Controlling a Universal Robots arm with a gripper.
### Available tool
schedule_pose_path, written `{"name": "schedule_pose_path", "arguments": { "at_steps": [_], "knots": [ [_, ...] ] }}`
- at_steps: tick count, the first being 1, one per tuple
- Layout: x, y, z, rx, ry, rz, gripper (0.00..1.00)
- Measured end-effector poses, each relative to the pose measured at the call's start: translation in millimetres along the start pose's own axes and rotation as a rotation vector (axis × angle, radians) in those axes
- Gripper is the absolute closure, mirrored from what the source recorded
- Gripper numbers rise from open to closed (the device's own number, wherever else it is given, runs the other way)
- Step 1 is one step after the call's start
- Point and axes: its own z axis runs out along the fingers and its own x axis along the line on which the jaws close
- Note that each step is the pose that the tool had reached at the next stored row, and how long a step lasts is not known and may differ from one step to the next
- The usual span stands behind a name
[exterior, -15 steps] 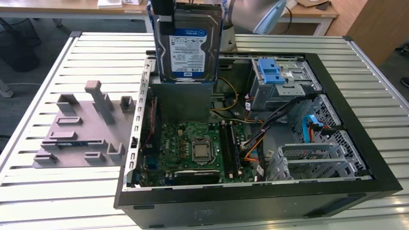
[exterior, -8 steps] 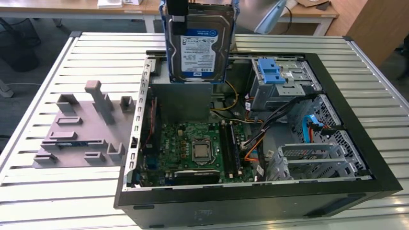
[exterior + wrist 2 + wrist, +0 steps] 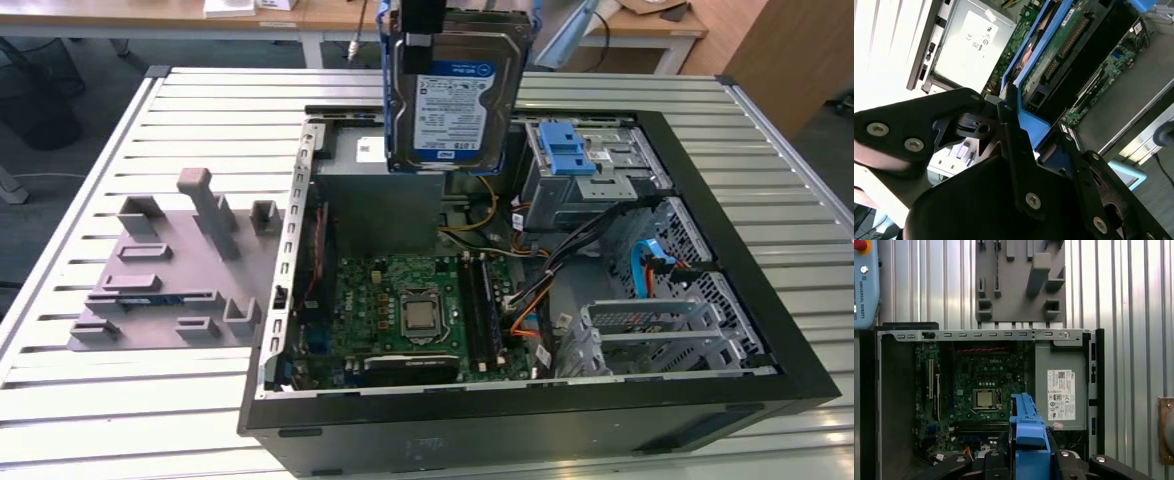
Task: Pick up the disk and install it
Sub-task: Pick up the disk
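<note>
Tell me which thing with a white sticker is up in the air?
The disk, silver with a blue frame, hanging upright above the open computer case. The grey power supply box has a white sticker too but sits inside the case.

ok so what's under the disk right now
The disk hangs above the open computer case, roughly where the grey power-supply box meets the motherboard. Its body hides part of that box.
</note>
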Motion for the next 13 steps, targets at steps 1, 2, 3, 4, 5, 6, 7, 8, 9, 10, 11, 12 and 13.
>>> {"name": "schedule_pose_path", "arguments": {
  "at_steps": [1,2,3,4,5,6,7,8,9,10,11,12,13],
  "knots": [
    [-0.1,-4.8,-0.1,0.0,0.0,0.0,0.63],
    [-0.2,-7.2,-0.1,-0.0001,0.0,0.0,0.63],
    [-0.2,-9.8,-0.1,-0.0001,0.0,0.0,0.63],
    [-0.2,-12.6,-0.2,-0.0002,0.0,0.0,0.63],
    [-0.2,-15.8,-0.2,-0.0002,0.0,0.0,0.63],
    [-0.1,-18.8,-0.3,-0.0004,0.0,0.0,0.63],
    [0.0,-21.8,-0.4,-0.0006,0.0001,0.0,0.63],
    [0.2,-24.6,-0.4,-0.0007,0.0001,0.0,0.63],
    [0.7,-27.1,-0.5,-0.0008,0.0001,0.0,0.63],
    [1.3,-29.2,-0.5,-0.0009,0.0,0.0,0.63],
    [2.2,-30.8,-0.5,-0.0009,0.0,0.0,0.63],
    [3.3,-32.2,-0.6,-0.0009,0.0,0.0,0.63],
    [4.5,-33.3,-0.6,-0.001,0.0,0.0,0.63]
  ]
}}
